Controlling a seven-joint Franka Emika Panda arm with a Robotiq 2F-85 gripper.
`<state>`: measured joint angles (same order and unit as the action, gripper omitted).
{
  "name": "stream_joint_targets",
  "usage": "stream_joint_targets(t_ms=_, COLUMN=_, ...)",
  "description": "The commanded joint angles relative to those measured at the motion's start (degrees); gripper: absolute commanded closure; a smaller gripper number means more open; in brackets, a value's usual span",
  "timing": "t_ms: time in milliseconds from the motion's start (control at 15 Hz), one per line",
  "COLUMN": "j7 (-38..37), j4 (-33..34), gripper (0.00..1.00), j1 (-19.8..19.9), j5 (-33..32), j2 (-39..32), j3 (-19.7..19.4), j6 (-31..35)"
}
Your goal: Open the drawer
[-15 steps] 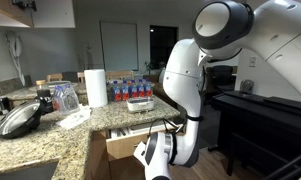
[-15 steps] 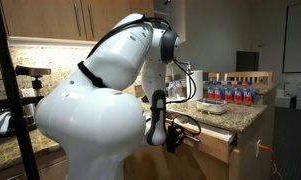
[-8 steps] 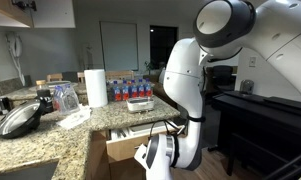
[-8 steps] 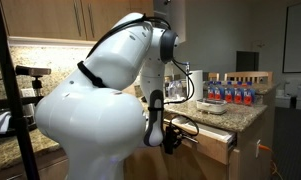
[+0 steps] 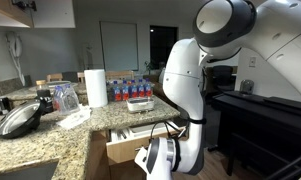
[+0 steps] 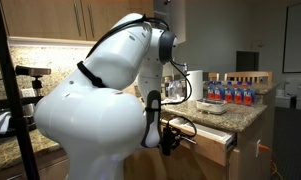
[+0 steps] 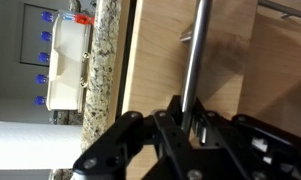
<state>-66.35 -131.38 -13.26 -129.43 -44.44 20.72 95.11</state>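
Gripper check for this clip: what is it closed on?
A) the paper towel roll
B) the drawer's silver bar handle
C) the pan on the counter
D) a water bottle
B: in the wrist view the gripper is shut around the bar handle on the drawer.

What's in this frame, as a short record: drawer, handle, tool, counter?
drawer: partly pulled out, under the counter
handle: silver bar on the drawer front
tool: shut on the handle
counter: granite; paper towel and bottles stand on it
task status: drawer partly open
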Motion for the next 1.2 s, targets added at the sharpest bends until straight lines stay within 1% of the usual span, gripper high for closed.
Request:
stream_joint_targets(t_ms=0, j7=0.6, j4=-0.9, gripper=0.9, j1=-3.0, j5=0.4, j2=-1.3, j3=1.8, j6=-0.9)
stream_joint_targets(t_ms=1133, j7=-1.8, j4=-2.1, gripper=0.91, j1=-6.0, j5=3.7, j2=-4.3, j3=3.5, j6=-8.0)
